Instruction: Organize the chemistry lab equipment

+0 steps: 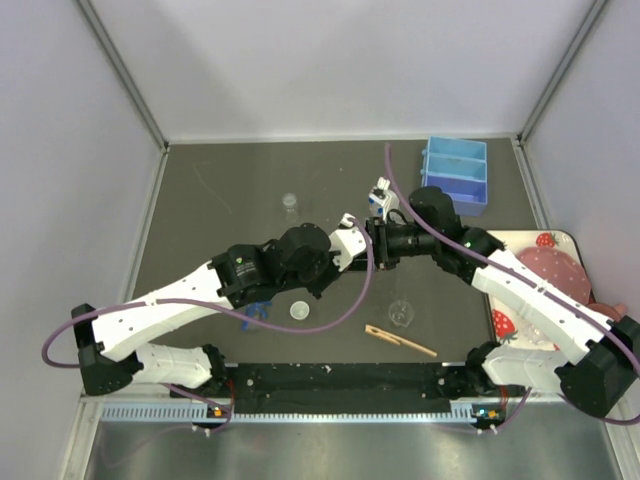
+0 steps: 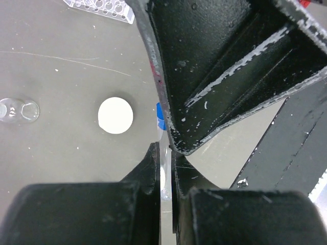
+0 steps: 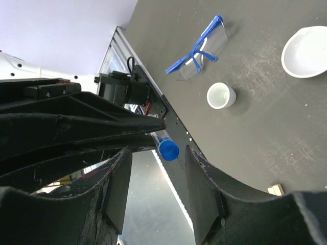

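Left claw (image 2: 164, 155): clenched on a clear tube with a blue cap (image 2: 160, 116) — the tube runs up between the two fingers at the bottom centre of the left wrist view, cap end uppermost.
Right claw (image 3: 156, 171): released; its fingers stand on either side of the blue cap in the lower middle of the right wrist view, with a gap showing on both sides.
Meeting point: the two claws face each other tip to tip at the centre of the top view, over the table (image 1: 220, 190).
Tube rack (image 2: 102, 7): clear, at the top edge of the left wrist view, left of centre.
Round dish (image 1: 299, 310): on the table at lower centre of the top view, just below the left arm.
Beaker (image 1: 290, 205): stands alone at upper centre of the top view.
Small clear vessel (image 1: 400, 313): lower centre-right, near the wooden clip (image 1: 400, 340) — whether it is a beaker or a dish I cannot tell.
Blue-framed glasses (image 3: 196, 48): lying on the table at top centre of the right wrist view.
Blue bin (image 1: 455, 172): compartmented, upper right of the top view.
Strawberry-print tray (image 1: 530, 240): at the right edge, carrying a pink plate (image 1: 560, 268), partly under the right arm.
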`<state>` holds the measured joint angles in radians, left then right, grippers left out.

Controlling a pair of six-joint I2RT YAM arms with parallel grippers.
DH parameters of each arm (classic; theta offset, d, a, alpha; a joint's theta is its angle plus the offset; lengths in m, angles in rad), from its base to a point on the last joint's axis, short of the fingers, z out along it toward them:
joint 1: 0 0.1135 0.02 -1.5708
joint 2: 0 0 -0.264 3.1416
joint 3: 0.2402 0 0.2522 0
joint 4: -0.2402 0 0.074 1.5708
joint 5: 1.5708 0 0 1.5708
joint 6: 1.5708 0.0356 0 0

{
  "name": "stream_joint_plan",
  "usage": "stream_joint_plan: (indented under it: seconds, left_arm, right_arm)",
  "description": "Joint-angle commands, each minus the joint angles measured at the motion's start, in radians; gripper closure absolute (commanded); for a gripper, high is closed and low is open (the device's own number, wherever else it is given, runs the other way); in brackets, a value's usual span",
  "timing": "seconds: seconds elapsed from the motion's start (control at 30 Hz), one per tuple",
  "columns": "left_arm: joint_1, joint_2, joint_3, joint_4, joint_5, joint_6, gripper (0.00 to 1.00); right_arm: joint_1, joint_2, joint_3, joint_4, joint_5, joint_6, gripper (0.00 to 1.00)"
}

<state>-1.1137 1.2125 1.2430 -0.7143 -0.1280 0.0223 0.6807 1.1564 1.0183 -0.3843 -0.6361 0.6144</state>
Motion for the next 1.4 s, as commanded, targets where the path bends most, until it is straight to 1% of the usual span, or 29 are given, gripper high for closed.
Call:
stream_joint_plan:
  seconds: [0.0, 0.03, 0.13, 0.17, 0.2, 0.57, 0.93, 1.0, 1.03, 1.13, 1.2, 1.27, 1.33, 1.37]
  left_arm:
    - [-0.003, -0.042, 0.007, 0.05, -0.027, 0.014, 1.0]
    - [-0.003, -0.045, 0.007, 0.052, -0.025, 0.016, 1.0]
    - [-0.003, -0.044, 0.007, 0.059, -0.022, 0.015, 1.0]
    - [-0.003, -0.044, 0.006, 0.061, -0.021, 0.014, 1.0]
    - [-0.003, -0.044, 0.004, 0.061, -0.021, 0.013, 1.0]
    - [-0.003, -0.034, -0.007, 0.072, 0.018, 0.004, 1.0]
    - [-0.003, -0.042, -0.013, 0.076, 0.018, 0.007, 1.0]
    - [-0.002, -0.041, -0.014, 0.076, 0.018, 0.005, 1.0]
    - [-0.003, -0.041, -0.013, 0.076, 0.015, 0.005, 1.0]
    - [-0.003, -0.036, -0.014, 0.076, 0.002, 0.005, 1.0]
    - [-0.003, -0.037, -0.014, 0.079, 0.001, 0.004, 1.0]
    - [-0.003, -0.036, -0.014, 0.078, 0.001, 0.004, 1.0]
    - [-0.003, -0.034, -0.013, 0.079, -0.001, 0.001, 1.0]
    - [-0.003, -0.031, -0.013, 0.078, -0.008, -0.002, 0.93]
  right_arm:
    - [0.014, -0.006, -0.003, 0.047, -0.02, 0.007, 0.54]
    - [0.014, -0.006, -0.004, 0.048, -0.019, 0.005, 0.54]
    - [0.014, -0.006, -0.007, 0.051, -0.02, 0.007, 0.61]
    - [0.014, -0.007, -0.007, 0.054, -0.017, 0.008, 0.65]
    - [0.014, -0.006, -0.007, 0.055, -0.017, 0.01, 0.66]
    - [0.014, 0.014, 0.008, 0.088, -0.03, 0.019, 0.64]
    - [0.011, 0.028, 0.014, 0.107, -0.036, 0.021, 0.68]
    - [0.014, 0.031, 0.014, 0.111, -0.039, 0.024, 0.71]
    - [0.014, 0.032, 0.013, 0.113, -0.042, 0.025, 0.75]
    - [0.016, 0.032, 0.011, 0.119, -0.047, 0.027, 0.81]
    - [0.016, 0.032, 0.008, 0.12, -0.047, 0.028, 0.82]
    - [0.016, 0.034, 0.006, 0.122, -0.047, 0.03, 0.89]
    - [0.016, 0.035, 0.003, 0.127, -0.043, 0.034, 1.0]
    - [0.016, 0.037, 0.002, 0.13, -0.043, 0.036, 1.0]
